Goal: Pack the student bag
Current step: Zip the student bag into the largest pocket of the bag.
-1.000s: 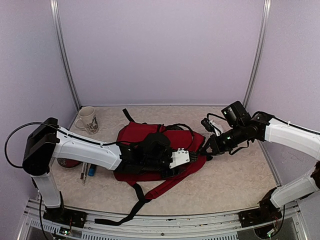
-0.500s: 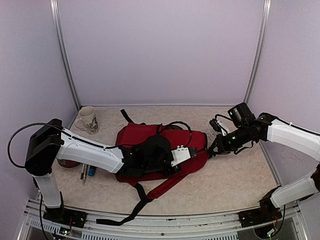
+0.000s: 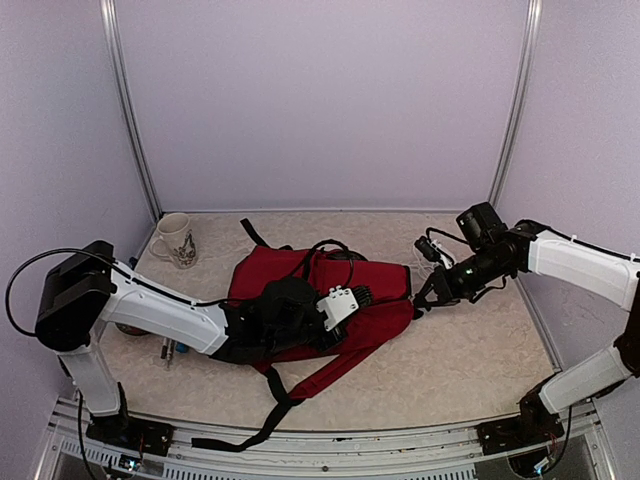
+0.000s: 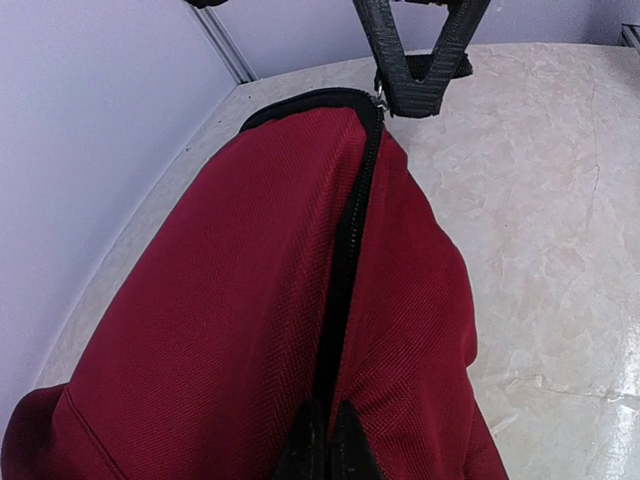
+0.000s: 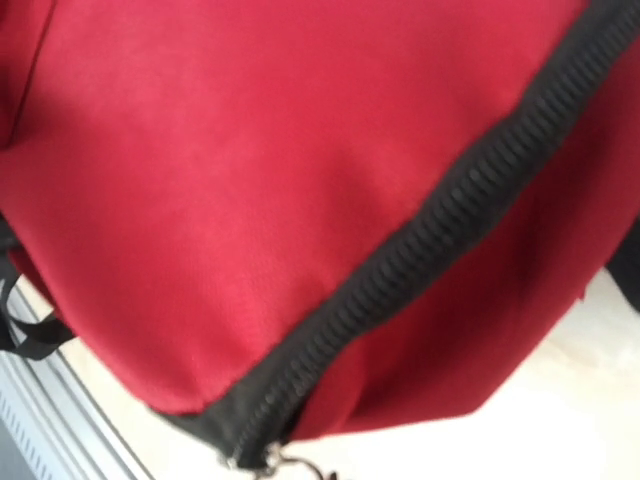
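Observation:
The student bag [image 3: 378,280], dark red with black straps, lies flat in the middle of the table. My left gripper [image 3: 360,297] rests on its top and is shut on the black zipper seam [image 4: 350,240], its fingertips [image 4: 312,445] pinching the fabric. My right gripper [image 3: 416,303] is at the bag's right end, shut on the metal zipper pull [image 4: 380,97] at the end of the zipper. The right wrist view is filled by red cloth [image 5: 230,170], the zipper [image 5: 440,220] and the pull [image 5: 268,462]; its own fingers do not show there.
A patterned mug [image 3: 176,240] stands at the back left. Pens and a blue item [image 3: 172,348] lie beside the left arm. A loose black strap [image 3: 270,410] trails toward the front edge. Metal frame posts stand at both back corners.
My left gripper has shut on the bag's zipper seam and drawn back to the left. The bag now lies stretched between the two grippers. The right gripper stayed shut at the bag's right end.

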